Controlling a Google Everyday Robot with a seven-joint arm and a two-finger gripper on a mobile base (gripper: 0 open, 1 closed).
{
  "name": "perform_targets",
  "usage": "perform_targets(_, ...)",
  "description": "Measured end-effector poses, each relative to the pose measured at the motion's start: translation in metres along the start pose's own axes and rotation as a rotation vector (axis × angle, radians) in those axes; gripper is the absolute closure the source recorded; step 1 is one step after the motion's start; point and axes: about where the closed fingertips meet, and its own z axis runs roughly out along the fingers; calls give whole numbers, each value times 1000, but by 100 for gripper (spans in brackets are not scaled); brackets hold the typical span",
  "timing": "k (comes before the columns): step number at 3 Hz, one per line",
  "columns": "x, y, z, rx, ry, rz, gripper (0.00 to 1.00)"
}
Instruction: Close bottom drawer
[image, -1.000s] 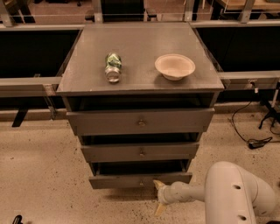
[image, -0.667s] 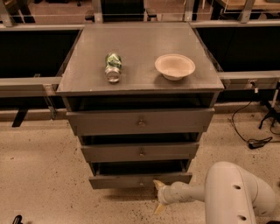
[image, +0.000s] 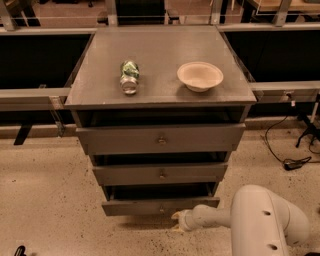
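The bottom drawer (image: 135, 206) is the lowest one under the front edge of the worktop (image: 160, 92), and it stands a little open. The gripper (image: 176, 220) is near the floor, just below the drawer's front panel, right of its knob (image: 161, 209). It is partly open and closing.
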Motion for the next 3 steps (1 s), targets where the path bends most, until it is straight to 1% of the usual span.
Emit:
perform_targets(2, 6, -30, 8, 52, 5, -19, 99)
perform_targets(3, 11, -42, 11, 72, 13, -16, 100)
